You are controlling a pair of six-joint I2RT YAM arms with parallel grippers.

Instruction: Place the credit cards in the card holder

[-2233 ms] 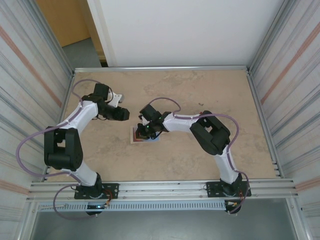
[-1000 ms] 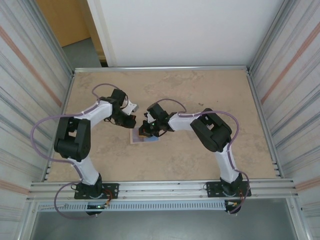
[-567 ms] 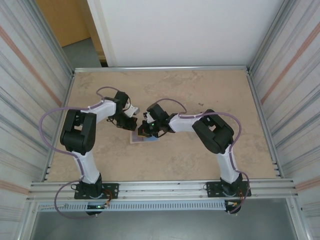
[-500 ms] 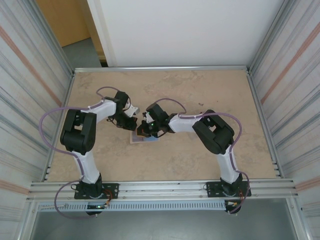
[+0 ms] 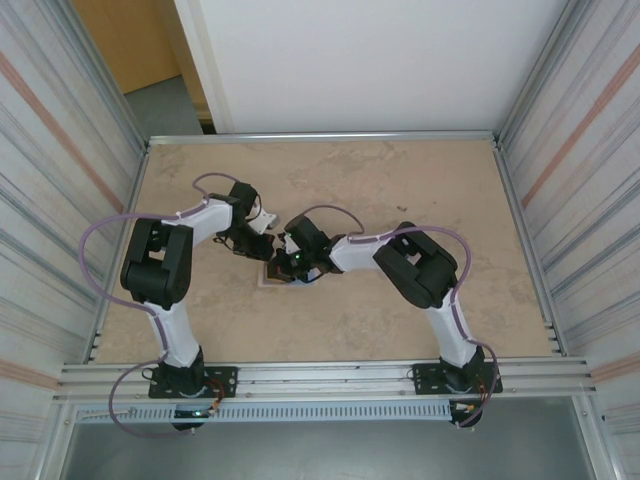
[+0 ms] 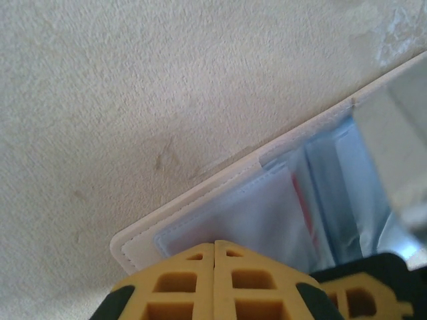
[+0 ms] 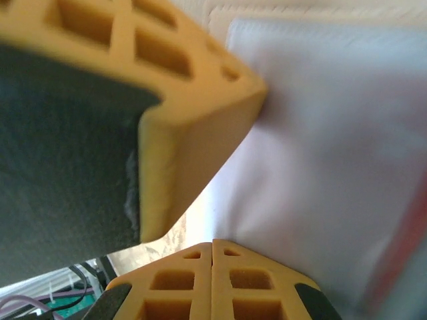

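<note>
The card holder [image 6: 200, 195] lies open on the table [image 6: 133, 100], just toward 9 o'clock of the table's middle in the overhead view, with its pale blue pockets facing up. A red credit card [image 6: 301, 200] shows as a thin sliver inside one pocket.

The left gripper [image 6: 213, 244] has its fingers pressed together with nothing between them, and sits over the holder's corner at about 10 o'clock. The right gripper [image 7: 213, 241] is likewise pressed together and empty, low over the pocket from the 3 o'clock side. The two sets of fingers are very near each other.

The main risk appears to be a knock between the grippers, since any sideways nudge would bring them together. A push on the card could also drag the unpinned holder across the table. Or it could skew the card so that it jams at the pocket's lip.
</note>
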